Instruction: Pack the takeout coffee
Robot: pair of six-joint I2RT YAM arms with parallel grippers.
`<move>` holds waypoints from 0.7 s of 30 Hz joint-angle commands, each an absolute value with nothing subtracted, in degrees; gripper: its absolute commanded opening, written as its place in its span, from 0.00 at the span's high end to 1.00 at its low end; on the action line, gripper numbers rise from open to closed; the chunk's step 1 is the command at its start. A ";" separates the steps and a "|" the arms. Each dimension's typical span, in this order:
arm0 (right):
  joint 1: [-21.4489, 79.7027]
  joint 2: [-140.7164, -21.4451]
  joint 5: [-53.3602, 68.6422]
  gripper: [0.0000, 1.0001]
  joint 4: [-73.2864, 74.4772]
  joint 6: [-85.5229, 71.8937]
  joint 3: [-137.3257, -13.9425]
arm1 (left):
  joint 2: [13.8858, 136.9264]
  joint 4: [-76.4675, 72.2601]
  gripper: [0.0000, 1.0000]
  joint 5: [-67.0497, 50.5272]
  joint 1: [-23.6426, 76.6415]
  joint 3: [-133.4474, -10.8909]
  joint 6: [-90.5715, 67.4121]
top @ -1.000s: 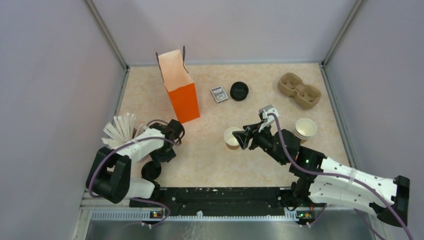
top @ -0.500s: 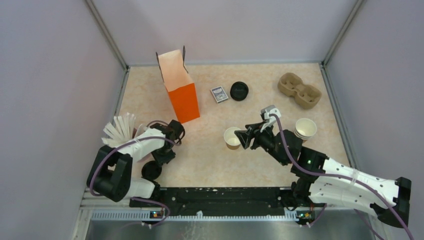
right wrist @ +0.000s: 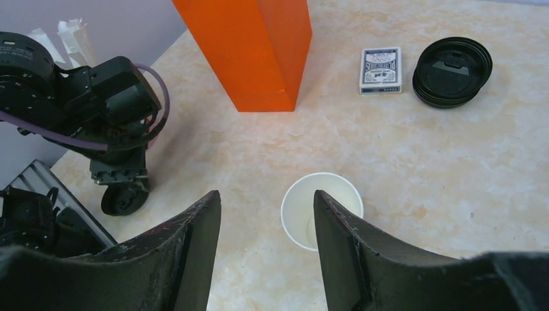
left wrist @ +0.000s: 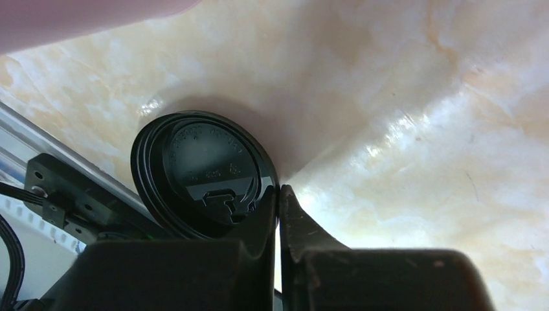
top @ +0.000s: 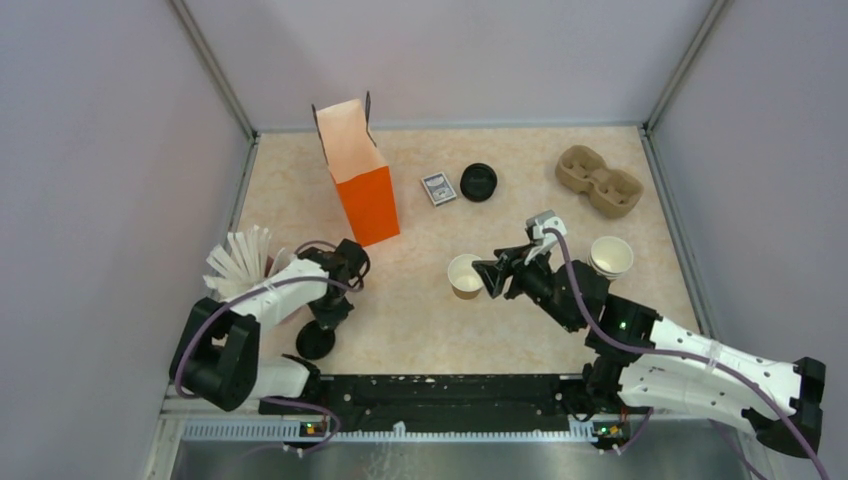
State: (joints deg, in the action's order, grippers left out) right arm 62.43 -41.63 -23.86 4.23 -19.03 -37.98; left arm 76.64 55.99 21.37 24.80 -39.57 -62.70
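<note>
The takeout coffee cup (top: 465,275) stands upright and empty mid-table, tan outside and white inside (right wrist: 322,208). My right gripper (top: 487,277) hovers just right of it, open; in the right wrist view (right wrist: 266,193) the cup sits under the right finger, not between the fingers. A single black lid (top: 315,343) is near the table's front left edge. My left gripper (top: 325,318) is shut on its rim (left wrist: 279,189), and the lid (left wrist: 207,168) lies nearly flat.
An orange bag (top: 358,180) stands open at the back left. A card deck (top: 437,188) and a stack of black lids (top: 479,182) lie behind the cup. A pulp carrier (top: 598,181), nested cups (top: 611,257) and white wrapped sticks (top: 238,262) sit around.
My left gripper has shut on the black lid's rim, and the lid has shifted slightly right and stayed nearly flat. The right arm crept a little to the right.
</note>
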 commanded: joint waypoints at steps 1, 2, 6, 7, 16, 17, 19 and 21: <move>62.22 -40.43 -24.70 0.46 3.16 -18.10 -38.82 | 73.17 56.37 1.00 17.58 25.81 -43.09 -61.65; 62.18 -40.43 -24.30 0.46 3.17 -18.35 -38.66 | 72.58 56.53 1.00 16.72 26.22 -44.26 -61.35; 62.22 -40.02 -18.60 0.43 1.60 -19.28 -37.92 | 69.41 55.13 1.00 11.32 28.12 -49.31 -58.05; 62.17 -39.68 -15.99 0.42 -0.12 -18.66 -37.25 | 68.44 53.79 1.00 9.14 28.43 -50.35 -56.51; 62.15 -36.18 -7.44 0.31 -13.31 -18.91 -32.16 | 55.08 28.38 1.00 -17.94 29.18 -52.57 -47.71; 62.15 -36.37 -6.87 0.31 -14.20 -19.34 -31.83 | 54.08 23.86 1.00 -22.16 29.16 -52.21 -47.00; 62.21 -36.70 -5.62 0.30 -15.82 -20.68 -31.29 | 52.85 16.09 1.00 -30.69 29.17 -51.49 -45.29; 62.16 -37.32 -4.23 0.30 -18.14 -22.06 -30.56 | 52.44 11.71 1.00 -37.79 29.26 -51.61 -43.99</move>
